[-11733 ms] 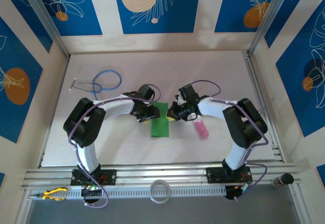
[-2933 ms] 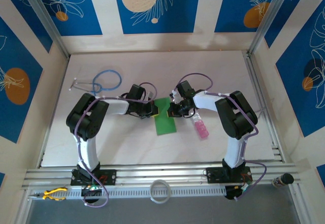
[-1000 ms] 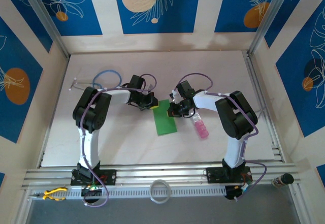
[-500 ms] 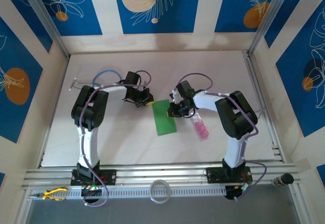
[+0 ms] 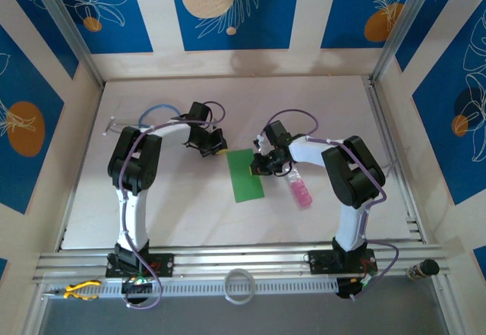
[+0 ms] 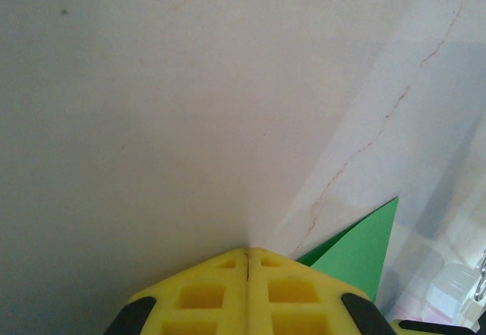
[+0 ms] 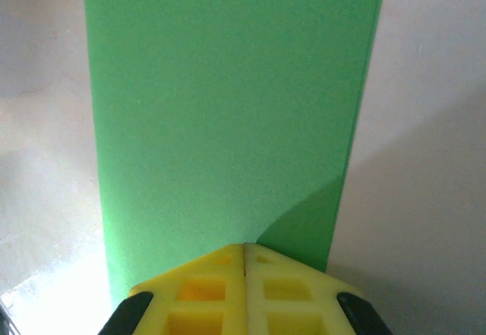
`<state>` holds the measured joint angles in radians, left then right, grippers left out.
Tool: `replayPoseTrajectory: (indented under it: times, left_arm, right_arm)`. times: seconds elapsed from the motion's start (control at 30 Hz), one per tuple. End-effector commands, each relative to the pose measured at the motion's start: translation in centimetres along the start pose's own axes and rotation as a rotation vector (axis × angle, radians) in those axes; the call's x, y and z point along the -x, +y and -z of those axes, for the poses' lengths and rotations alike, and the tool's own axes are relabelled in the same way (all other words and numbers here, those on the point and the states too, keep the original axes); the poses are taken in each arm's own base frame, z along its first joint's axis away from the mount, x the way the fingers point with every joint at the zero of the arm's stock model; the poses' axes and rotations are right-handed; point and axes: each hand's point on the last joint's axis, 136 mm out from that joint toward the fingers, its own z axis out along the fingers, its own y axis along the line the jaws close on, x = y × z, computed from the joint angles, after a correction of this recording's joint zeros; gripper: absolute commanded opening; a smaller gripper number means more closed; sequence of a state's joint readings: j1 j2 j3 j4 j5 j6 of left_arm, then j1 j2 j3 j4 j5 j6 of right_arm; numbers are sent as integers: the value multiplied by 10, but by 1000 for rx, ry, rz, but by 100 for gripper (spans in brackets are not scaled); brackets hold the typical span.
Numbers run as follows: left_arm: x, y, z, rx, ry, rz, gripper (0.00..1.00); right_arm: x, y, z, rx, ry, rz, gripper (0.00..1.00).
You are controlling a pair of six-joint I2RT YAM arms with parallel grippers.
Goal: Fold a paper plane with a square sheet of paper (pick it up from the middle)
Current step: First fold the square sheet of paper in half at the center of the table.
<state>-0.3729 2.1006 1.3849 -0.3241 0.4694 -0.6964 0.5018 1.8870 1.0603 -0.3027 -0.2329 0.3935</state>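
On the white counter (image 5: 182, 213), the square sheet of paper (image 5: 246, 175), now a narrow green strip, lies flat at the middle between your two arms. Your right claw (image 5: 259, 166), tips pressed shut and empty, sits over the strip's far right edge, while your left claw (image 5: 216, 150), likewise closed on nothing, hangs over bare counter just beside the far left corner. For a clean next crease, you would likely do best to pin with the right, bring the left in low toward that corner without skewing the strip, and mind the small pink bottle (image 5: 301, 192) nearby.
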Motion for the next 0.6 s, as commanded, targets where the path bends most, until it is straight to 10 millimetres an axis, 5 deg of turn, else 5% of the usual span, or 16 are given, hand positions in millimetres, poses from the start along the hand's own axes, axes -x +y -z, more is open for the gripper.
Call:
replayPoseTrajectory:
  times: [0.0, 0.23, 0.57]
  left_arm:
    - [19, -4, 29, 21, -88, -22, 5]
    - [-10, -51, 45, -144, -60, -128, 8]
    - [-70, -44, 4, -200, 117, -162, 8]
  right_arm:
    - [-54, -48, -16, -171, 175, -97, 0]
    - [-53, -49, -16, -173, 175, -97, 0]
    - [-54, -49, -17, -175, 178, -99, 0]
